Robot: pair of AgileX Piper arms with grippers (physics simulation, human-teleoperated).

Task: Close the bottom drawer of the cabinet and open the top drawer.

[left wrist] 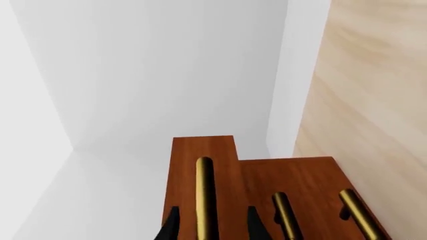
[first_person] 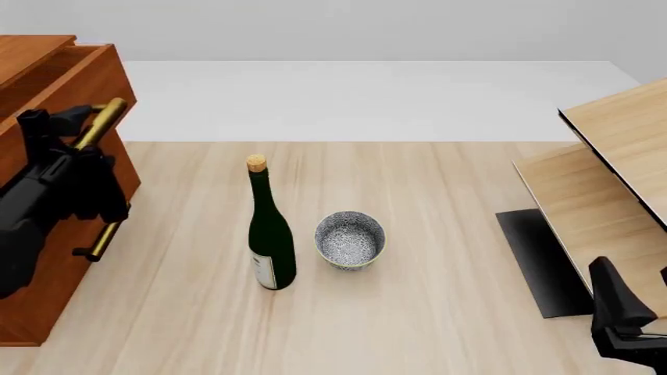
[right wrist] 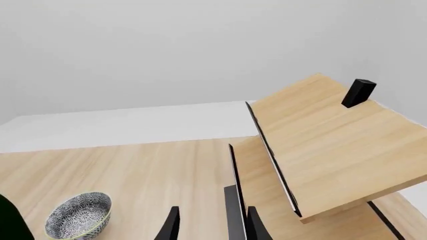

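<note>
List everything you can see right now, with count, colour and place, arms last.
cabinet: one, reddish-brown, table's left edge.
top drawer: one, reddish-brown, brass handle, pulled out.
wine bottle: one, dark green, upright, table centre.
bowl: one, blue-white patterned, right of the bottle.
pale wood furniture: one, light wood, table's right side.
table: one, light wood.
left gripper: one, black, fingers straddling the top drawer's handle.
right gripper: one, black, open, front right, holding nothing.

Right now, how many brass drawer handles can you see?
3 in the left wrist view: one between the left gripper's fingers, on the drawer sticking out, and two beside it. The front view shows fewer; the arm blocks some.
</note>
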